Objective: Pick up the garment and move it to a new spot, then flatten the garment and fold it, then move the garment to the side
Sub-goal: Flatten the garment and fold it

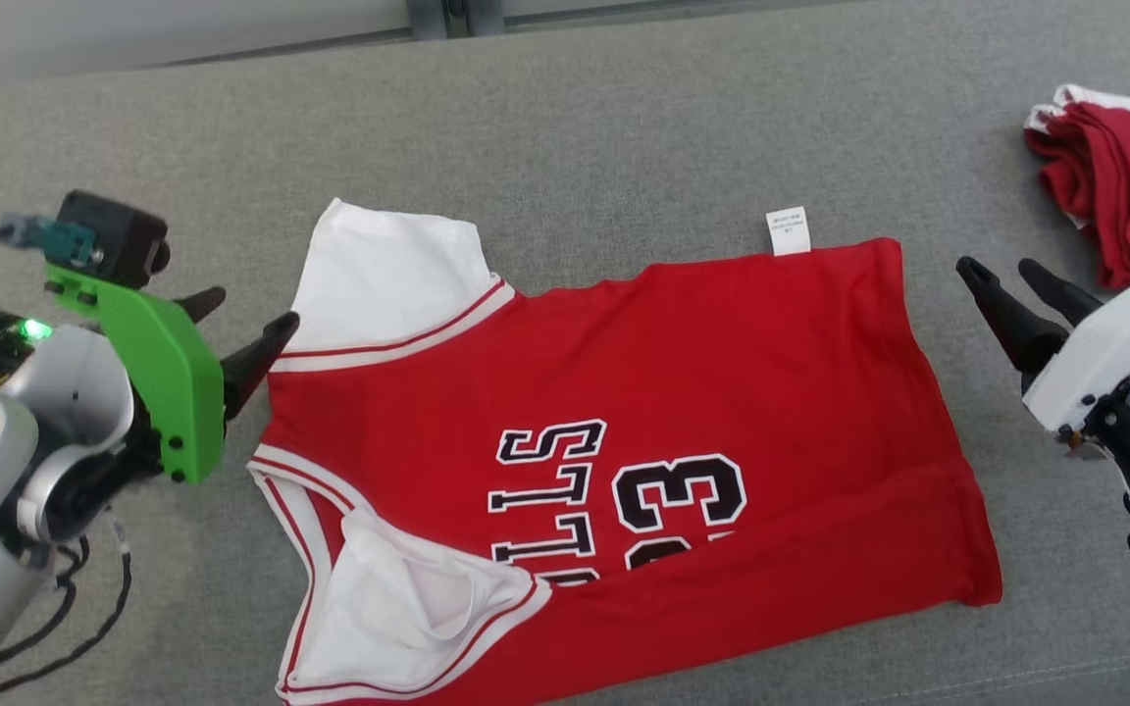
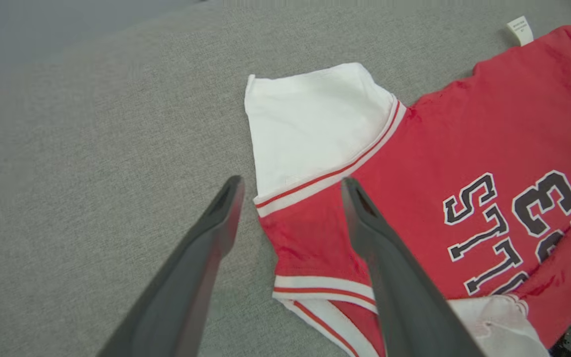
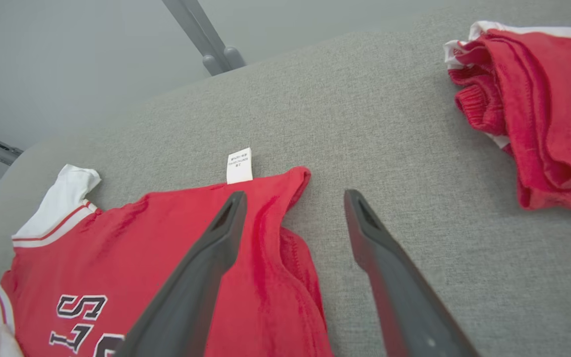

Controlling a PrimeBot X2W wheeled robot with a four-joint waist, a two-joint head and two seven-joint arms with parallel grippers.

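Lying spread on a grey padded surface (image 1: pixel 624 127), a red basketball jersey (image 1: pixel 624 392) with white sleeves, black lettering and the number 23 stretches sideways between the two claws. Its near long edge is folded over, covering part of the print. The left claw (image 1: pixel 254 306) is spread wide and holds nothing. Its fingertips sit at the jersey's shoulder, where the far white sleeve (image 1: pixel 388 275) meets the red body. Seen from that wrist, one finger is over bare grey surface and the other over red cloth; whether either touches cannot be told. The right claw (image 1: pixel 995 265) is also spread wide and empty, near the jersey's hem end. From its wrist, one finger lies over the hem corner and the other over bare surface. A small white label (image 1: pixel 787 230) pokes out of the jersey's far edge just past that first fingertip. Beyond the right claw, on its outer side, rests a pile of red and white clothes (image 1: pixel 1114 176), well apart from the jersey.
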